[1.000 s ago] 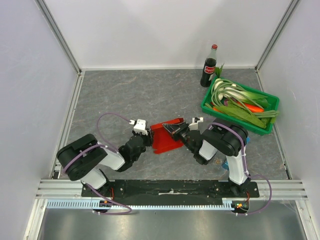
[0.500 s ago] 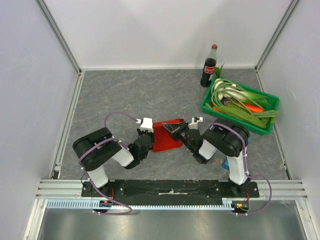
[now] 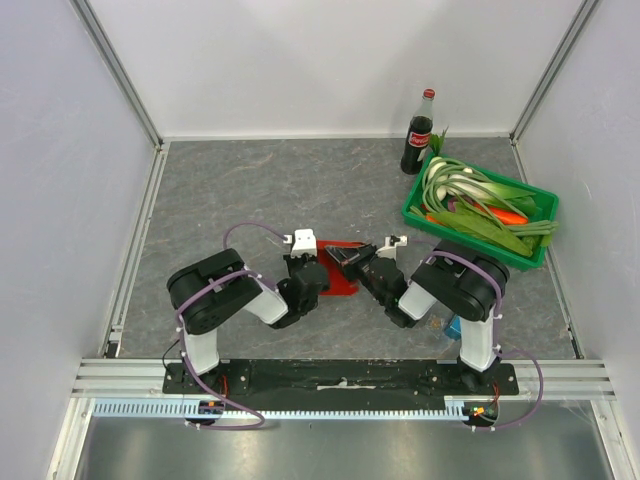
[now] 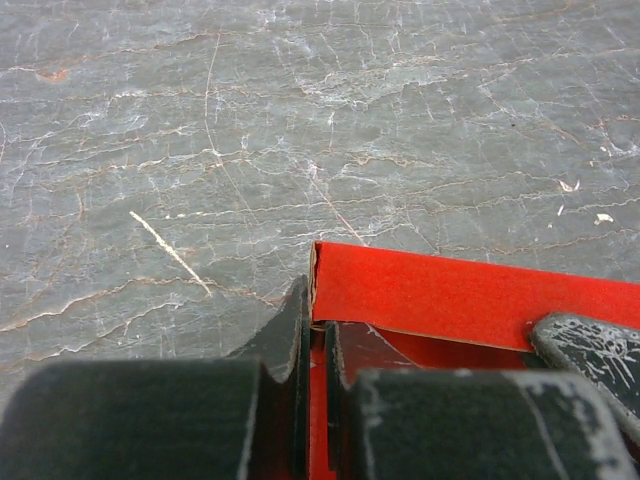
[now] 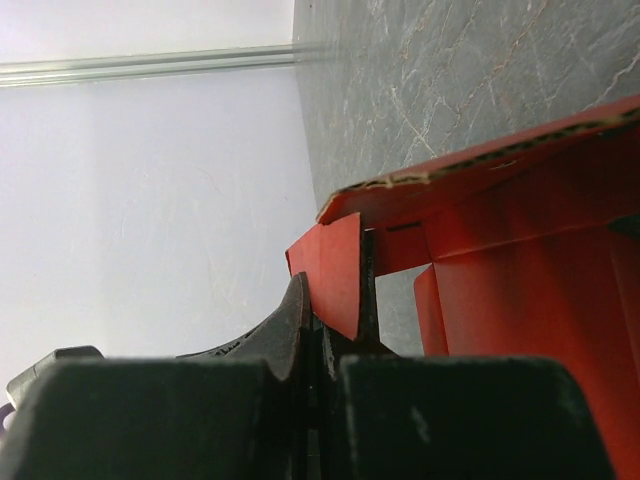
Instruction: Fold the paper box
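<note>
Both tools [image 4: 316,335] [image 5: 332,300] clamped, paper box [image 4: 450,295] edges

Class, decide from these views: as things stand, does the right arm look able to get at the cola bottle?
Probably not yet. The right pincer is shut on a flap of the paper box, and the green crate stands beside the cola bottle, crowding the approach.

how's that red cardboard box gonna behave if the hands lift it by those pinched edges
Probably floppy: the bright red thin cardboard box shows single-sheet walls, likely bending at its creases. Probably light, so a push should slide it. The flap in the right hand looks thin and may crease or tear.
</note>
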